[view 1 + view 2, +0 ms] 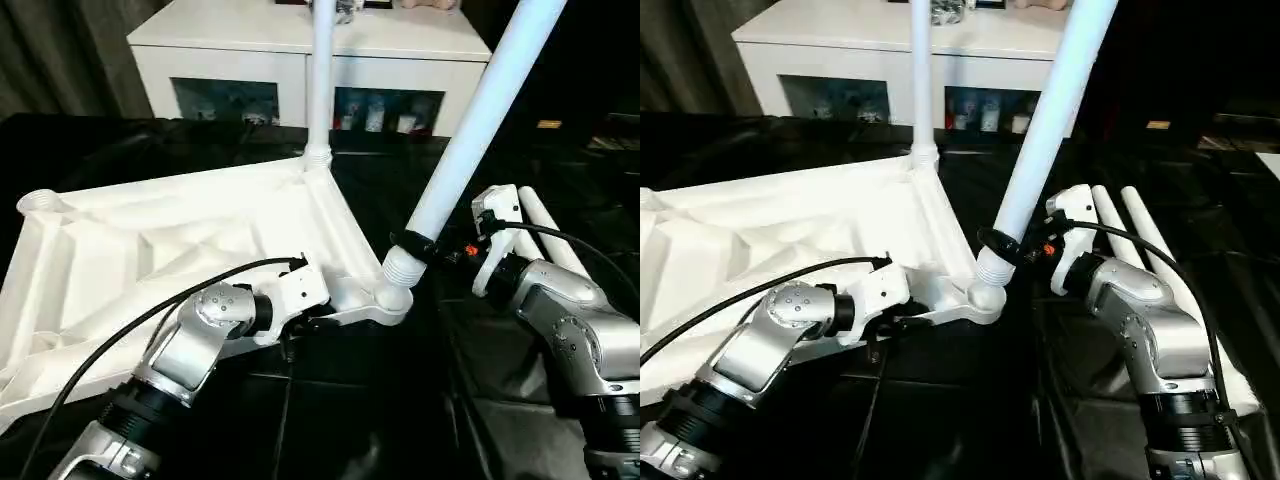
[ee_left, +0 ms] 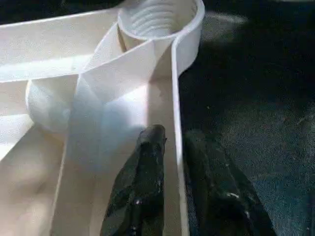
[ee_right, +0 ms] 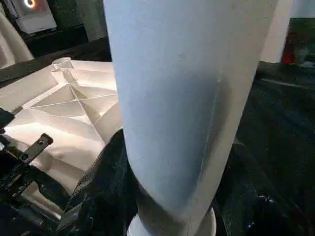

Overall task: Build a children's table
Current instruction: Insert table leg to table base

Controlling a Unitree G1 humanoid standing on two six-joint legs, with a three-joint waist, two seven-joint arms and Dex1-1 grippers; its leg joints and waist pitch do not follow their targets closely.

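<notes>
Your left gripper (image 2: pixel 170 196) is pinching the rim of the upturned children's table (image 1: pixel 150 240). Your right gripper (image 1: pixel 428 248) is clamping the tilted leg (image 1: pixel 470 130) just above its corner socket (image 1: pixel 396 290).

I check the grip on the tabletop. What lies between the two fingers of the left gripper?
The tabletop's thin rim wall stands between the left gripper's two fingers, in the left wrist view.
</notes>
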